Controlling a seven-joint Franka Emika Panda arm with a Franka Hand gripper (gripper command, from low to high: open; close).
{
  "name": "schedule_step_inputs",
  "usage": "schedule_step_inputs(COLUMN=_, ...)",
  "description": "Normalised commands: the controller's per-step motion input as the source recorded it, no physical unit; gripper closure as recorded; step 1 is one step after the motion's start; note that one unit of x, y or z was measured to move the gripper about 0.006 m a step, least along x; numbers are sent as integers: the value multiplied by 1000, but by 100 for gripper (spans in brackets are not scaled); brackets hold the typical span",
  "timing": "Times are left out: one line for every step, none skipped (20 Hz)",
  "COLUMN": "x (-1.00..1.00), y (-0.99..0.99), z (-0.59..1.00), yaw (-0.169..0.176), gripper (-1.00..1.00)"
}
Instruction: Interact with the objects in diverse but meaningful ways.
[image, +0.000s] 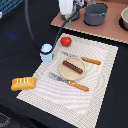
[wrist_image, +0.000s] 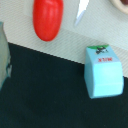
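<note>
My gripper (image: 67, 15) hangs high at the back, above and behind the red tomato (image: 65, 41); I cannot make out how its jaws stand. The pale blue carton (image: 46, 52) stands upright at the placemat's edge on the exterior view's left. The brown sausage (image: 73, 67) lies on the tan plate (image: 66, 63). The yellow-orange bread (image: 23, 83) rests at the mat's near corner on the exterior view's left. In the wrist view the tomato (wrist_image: 48, 19) and the carton (wrist_image: 103, 71) lie well apart, both close to the camera.
An orange-handled knife (image: 85, 60) and fork (image: 70, 81) flank the plate on the striped placemat (image: 100, 90). A knife blade (wrist_image: 82, 12) shows by the tomato. A grey pot (image: 95, 14) stands on the brown board (image: 107, 31), with another pot (image: 125, 17) at the edge.
</note>
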Motion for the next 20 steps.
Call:
schedule_step_inputs(x=20, y=-886, z=37, yaw=0, gripper=-100)
schedule_step_inputs(x=9, y=-809, z=0, yaw=-3, gripper=-100)
schedule_step_inputs(x=0, y=-611, z=-120, yaw=0, gripper=-100)
schedule_step_inputs(x=0, y=-466, z=-220, yaw=-3, gripper=-100)
schedule_step_inputs(x=0, y=-423, z=-294, yaw=-3, gripper=-100)
schedule_step_inputs(x=-29, y=-437, z=-337, yaw=-1, gripper=-100)
schedule_step_inputs(x=-54, y=-403, z=-363, yaw=0, gripper=-100)
schedule_step_inputs(x=-49, y=-357, z=-389, yaw=0, gripper=-100)
schedule_step_inputs(x=-83, y=-334, z=-426, yaw=0, gripper=-100)
schedule_step_inputs(x=-106, y=-266, z=-437, yaw=0, gripper=-100)
schedule_step_inputs(x=-109, y=-231, z=-466, yaw=0, gripper=-100)
schedule_step_inputs(x=-100, y=-151, z=-477, yaw=0, gripper=-100)
schedule_step_inputs(x=-100, y=-94, z=-483, yaw=0, gripper=-100)
schedule_step_inputs(x=-146, y=0, z=-483, yaw=0, gripper=-100)
schedule_step_inputs(x=-154, y=0, z=-460, yaw=0, gripper=-100)
schedule_step_inputs(x=-246, y=66, z=-451, yaw=0, gripper=-100)
schedule_step_inputs(x=-300, y=80, z=-486, yaw=0, gripper=-100)
schedule_step_inputs(x=-291, y=69, z=-489, yaw=0, gripper=-100)
schedule_step_inputs(x=-326, y=69, z=-509, yaw=0, gripper=-100)
schedule_step_inputs(x=-346, y=57, z=-517, yaw=0, gripper=-100)
